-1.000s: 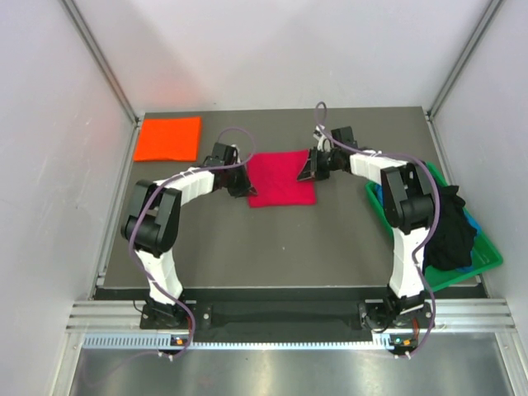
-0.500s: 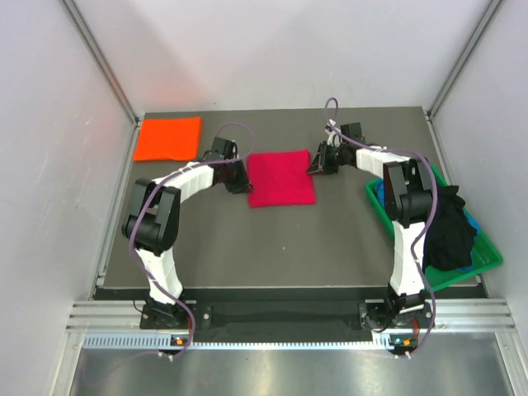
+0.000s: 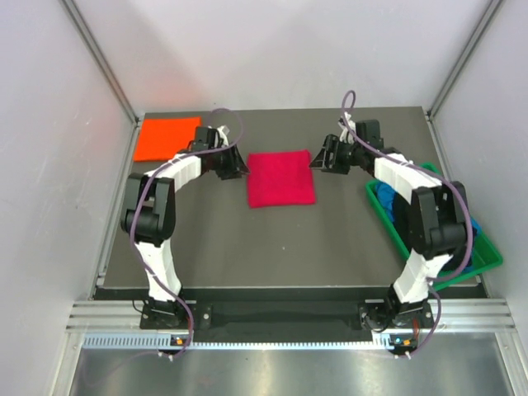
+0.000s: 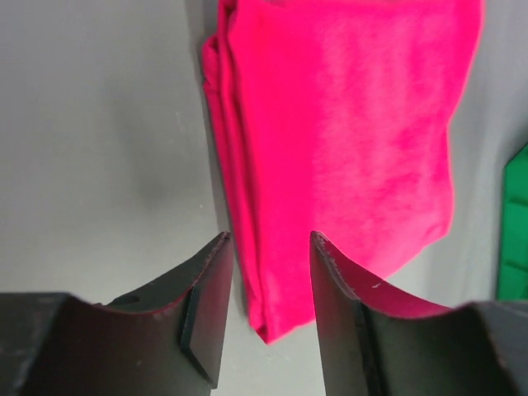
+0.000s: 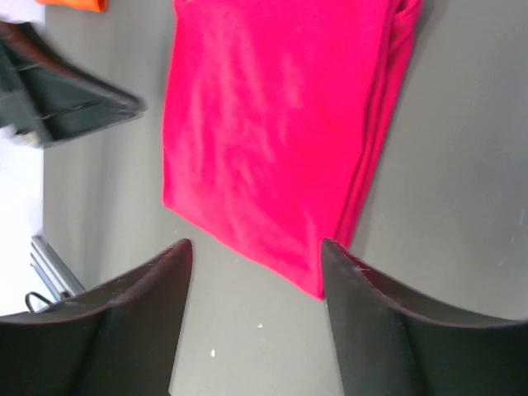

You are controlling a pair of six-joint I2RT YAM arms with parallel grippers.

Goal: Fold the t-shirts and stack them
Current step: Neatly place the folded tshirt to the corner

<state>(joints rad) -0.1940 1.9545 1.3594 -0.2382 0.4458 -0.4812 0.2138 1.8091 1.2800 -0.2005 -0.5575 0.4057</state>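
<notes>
- Top view: red shirt (image 3: 280, 178) lies folded flat mid-table, orange shirt (image 3: 167, 138) folded at the far left corner, green bin (image 3: 488, 260) at the right with blue cloth (image 3: 386, 200) showing inside
- Left gripper (image 3: 239, 167) sits just beside the red shirt's left edge, right gripper (image 3: 318, 158) just beside its far right corner
- Left wrist: left gripper (image 4: 270, 241) has its jaws partly parted and holds nothing; the red shirt (image 4: 346, 124) lies on the table past the fingertips, layered edge showing; bin (image 4: 516, 223) at the frame's right
- Right wrist: right gripper (image 5: 256, 247) has its jaws wide apart and empty; the red shirt (image 5: 272, 124) lies flat beyond, with a sliver of orange shirt (image 5: 74, 3) at top left
</notes>
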